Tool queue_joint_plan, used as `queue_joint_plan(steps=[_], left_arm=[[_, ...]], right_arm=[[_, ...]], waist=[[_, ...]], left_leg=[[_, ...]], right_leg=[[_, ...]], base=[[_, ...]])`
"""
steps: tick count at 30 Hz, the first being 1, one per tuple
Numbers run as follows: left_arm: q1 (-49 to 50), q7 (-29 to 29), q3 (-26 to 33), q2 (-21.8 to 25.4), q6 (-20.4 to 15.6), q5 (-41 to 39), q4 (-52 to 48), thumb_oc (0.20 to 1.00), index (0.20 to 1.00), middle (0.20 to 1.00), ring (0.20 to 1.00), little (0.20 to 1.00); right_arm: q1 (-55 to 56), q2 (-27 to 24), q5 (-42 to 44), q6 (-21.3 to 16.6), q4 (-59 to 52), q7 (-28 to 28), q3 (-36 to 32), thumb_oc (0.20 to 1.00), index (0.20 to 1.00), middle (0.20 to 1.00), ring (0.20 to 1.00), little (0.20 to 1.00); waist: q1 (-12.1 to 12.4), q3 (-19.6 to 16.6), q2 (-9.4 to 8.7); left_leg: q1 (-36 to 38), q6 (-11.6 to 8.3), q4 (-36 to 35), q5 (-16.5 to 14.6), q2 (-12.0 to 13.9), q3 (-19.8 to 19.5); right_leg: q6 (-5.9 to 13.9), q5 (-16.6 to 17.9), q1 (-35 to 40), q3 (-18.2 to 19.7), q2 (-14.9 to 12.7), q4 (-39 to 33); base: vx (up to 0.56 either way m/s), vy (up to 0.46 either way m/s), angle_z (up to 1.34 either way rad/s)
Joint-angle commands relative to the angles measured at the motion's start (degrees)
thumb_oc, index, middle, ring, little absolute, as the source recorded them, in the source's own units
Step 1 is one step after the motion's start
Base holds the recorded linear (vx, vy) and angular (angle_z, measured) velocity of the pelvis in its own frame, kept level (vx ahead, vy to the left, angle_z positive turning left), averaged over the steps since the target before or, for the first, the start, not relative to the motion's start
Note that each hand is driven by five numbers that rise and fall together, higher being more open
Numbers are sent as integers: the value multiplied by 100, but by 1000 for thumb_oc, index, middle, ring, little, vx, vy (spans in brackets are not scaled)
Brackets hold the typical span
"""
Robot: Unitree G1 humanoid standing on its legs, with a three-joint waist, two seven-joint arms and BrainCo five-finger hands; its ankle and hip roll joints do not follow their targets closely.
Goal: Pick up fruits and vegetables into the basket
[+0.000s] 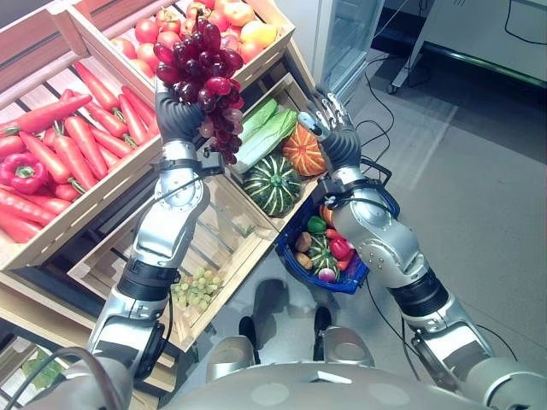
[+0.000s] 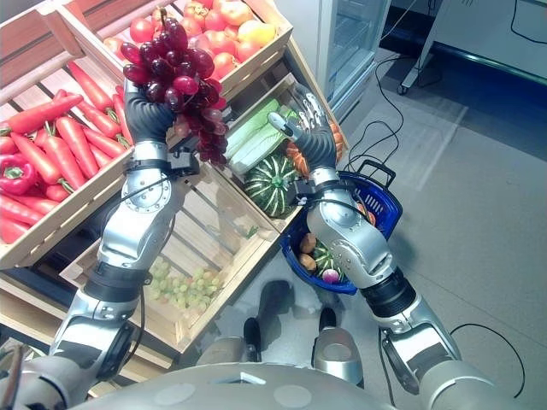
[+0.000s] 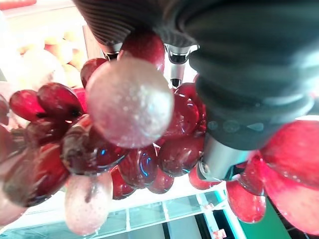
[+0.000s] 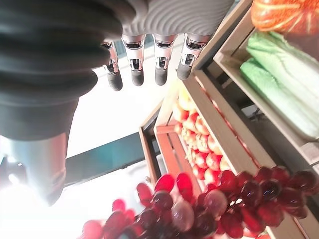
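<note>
Left hand is raised in front of the produce shelves with its fingers curled round the top of a red grape bunch; the bunch hangs free below the grip, clear of the crates. Right hand is up beside it with fingers straight and spread, holding nothing. The blue basket stands on the floor below the right forearm, low and to the right, already holding a few vegetables. Step in hand looks like the carry to the basket. To do it well: keep the grip closed on the stem end and swing the arm slowly, since the loose tail will sway and could catch on the crate edge by the striped green squash. Bring the left hand across so the basket mouth sits under the bunch. Get the tail inside the rim before releasing; dropping from height risks grapes bouncing out.
</note>
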Motion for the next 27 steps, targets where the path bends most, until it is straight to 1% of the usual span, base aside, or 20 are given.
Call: queue_joint_plan(steps=[1, 4, 6, 7, 8, 10, 13, 16, 17, 19, 21, 22, 23, 27], left_arm=[[-582, -121, 179, 312, -631, 373, -700, 200, 200, 200, 200, 200], [-666, -417, 120, 326, -573, 361, -701, 200, 200, 200, 200, 200], [-695, -668, 77, 324, -531, 355, -687, 200, 200, 200, 200, 200], [-700, -708, 72, 323, -524, 347, -684, 200, 200, 200, 200, 200], [-737, -899, -6, 329, -449, 382, -662, 200, 200, 200, 200, 200], [-746, -1012, -41, 337, -437, 361, -629, 200, 200, 200, 200, 200], [-733, -1271, -117, 325, -392, 217, -574, 200, 200, 200, 200, 200], [-698, -1541, -165, 321, -423, 81, -597, 200, 200, 200, 200, 200], [-692, -1593, -172, 313, -443, 50, -600, 200, 200, 200, 200, 200], [-674, -1794, -204, 272, -476, -11, -662, 200, 200, 200, 200, 200], [-708, -1868, -254, 253, -464, -262, -635, 200, 200, 200, 200, 200], [-710, -1907, -266, 253, -503, -315, -632, 200, 200, 200, 200, 200], [-703, -1885, -278, 261, -622, -396, -632, 200, 200, 200, 200, 200], [-637, -1896, -259, 225, -786, -665, -630, 200, 200, 200, 200, 200]], right_arm=[[-223, 309, 164, 388, -272, 341, 39, 1000, 1000, 1000, 1000, 1000], [-295, 329, 298, 637, -82, 628, 236, 1000, 1000, 1000, 1000, 1000], [-337, 357, 324, 703, 58, 839, 339, 1000, 1000, 1000, 1000, 1000], [-348, 362, 345, 695, 85, 870, 352, 1000, 1000, 1000, 1000, 1000], [-398, 391, 483, 668, 209, 1022, 460, 1000, 1000, 1000, 1000, 1000], [-400, 404, 596, 656, 260, 1169, 489, 1000, 1000, 1000, 1000, 1000], [-405, 406, 588, 763, 276, 1410, 536, 1000, 1000, 1000, 1000, 1000], [-410, 404, 456, 782, 284, 1608, 577, 1000, 1000, 1000, 1000, 1000], [-415, 407, 456, 777, 299, 1658, 582, 1000, 1000, 1000, 1000, 1000], [-406, 444, 478, 639, 331, 1771, 621, 1000, 1000, 1000, 1000, 1000], [-429, 454, 545, 595, 342, 1870, 673, 1000, 1000, 1000, 1000, 1000], [-427, 459, 561, 570, 340, 1925, 683, 1000, 1000, 1000, 1000, 1000], [-435, 461, 649, 504, 318, 2030, 690, 1000, 1000, 1000, 1000, 1000], [-378, 480, 800, 329, 236, 2124, 646, 1000, 1000, 1000, 1000, 1000]], waist=[[-22, -47, -141], [19, -58, -165], [43, -69, -180], [47, -71, -183], [80, -89, -201], [89, -94, -208], [99, -113, -223], [118, -115, -234], [120, -114, -235], [134, -120, -239], [134, -142, -245], [134, -143, -244], [137, -140, -245], [134, -148, -250]], left_leg=[[75, 253, 277, -416, -346, -4], [69, 247, 273, -404, -353, -21], [72, 242, 271, -401, -353, -29], [75, 242, 268, -400, -353, -31], [94, 238, 249, -389, -343, -36], [108, 236, 248, -388, -333, -37], [125, 233, 239, -388, -324, -40], [130, 235, 241, -384, -321, -50], [131, 235, 242, -382, -320, -52], [136, 229, 245, -386, -310, -58], [163, 233, 224, -391, -305, -54], [166, 233, 226, -393, -302, -51], [163, 234, 232, -392, -299, -47], [161, 230, 235, -394, -292, -44]], right_leg=[[278, -622, 360, 23, -181, 405], [271, -622, 385, 6, -179, 389], [269, -623, 406, -7, -174, 375], [269, -622, 412, -9, -173, 371], [264, -620, 446, -25, -163, 350], [266, -620, 465, -35, -162, 344], [279, -618, 480, -43, -158, 338], [284, -609, 491, -47, -159, 334], [284, -606, 494, -47, -159, 331], [289, -607, 499, -37, -158, 333], [300, -611, 517, -36, -164, 321], [303, -612, 518, -39, -166, 322], [303, -607, 518, -41, -167, 319], [307, -602, 516, -38, -168, 314]], base=[[0, 0, 0], [0, 0, 0], [0, 0, 0], [34, -39, 3], [34, -35, 4], [31, -28, 4], [0, 0, 0], [10, -8, 4], [11, -6, 7], [7, -4, 3], [16, -4, 0], [0, 0, 0], [0, 0, 0], [0, 0, 0]])
